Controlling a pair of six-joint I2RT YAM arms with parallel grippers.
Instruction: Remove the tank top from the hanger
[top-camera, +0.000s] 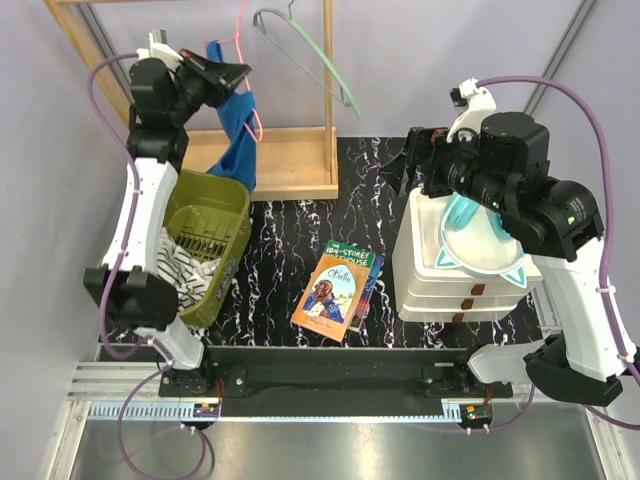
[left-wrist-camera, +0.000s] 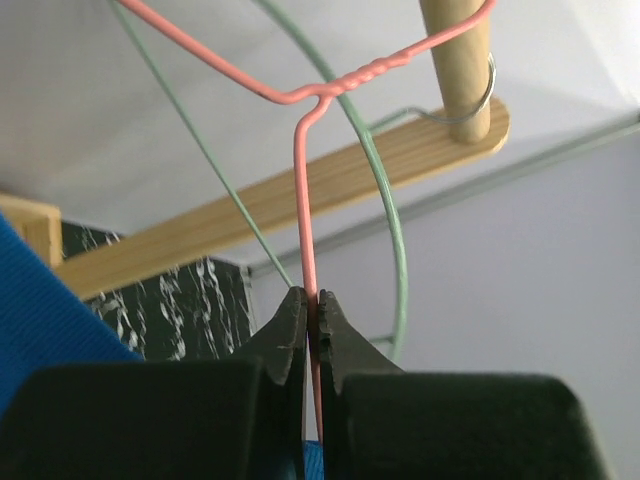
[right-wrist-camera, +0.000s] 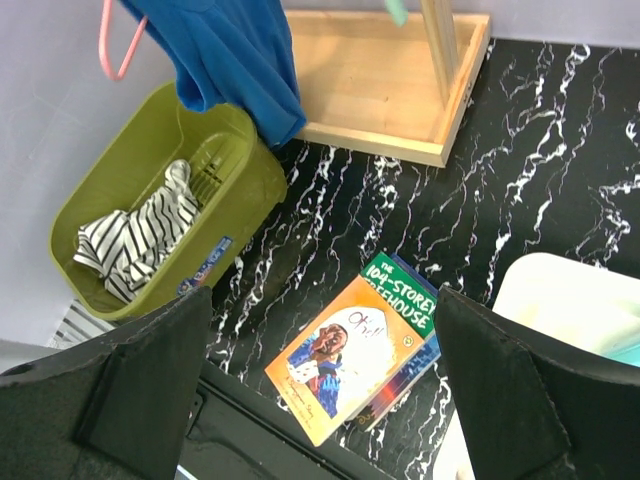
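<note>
The blue tank top (top-camera: 238, 140) hangs from a pink wire hanger (top-camera: 256, 122) in front of the wooden rack. My left gripper (top-camera: 228, 74) is raised beside the rack and shut on the pink hanger. In the left wrist view the jaws (left-wrist-camera: 313, 312) pinch the pink hanger's wire (left-wrist-camera: 303, 190) just below its twisted neck, and blue cloth (left-wrist-camera: 45, 315) shows at the left. My right gripper (top-camera: 414, 160) is open and empty above the table. In its wrist view (right-wrist-camera: 325, 390) I see the tank top (right-wrist-camera: 230, 50) and a pink hanger end (right-wrist-camera: 113, 45) far away.
A green wire hanger (top-camera: 312, 52) hangs on the wooden rack (top-camera: 290, 160). An olive basket (top-camera: 215, 262) holding striped cloth (top-camera: 180, 262) stands below the tank top. Two books (top-camera: 338, 290) lie mid-table. White drawers (top-camera: 440, 285) with headphones stand at the right.
</note>
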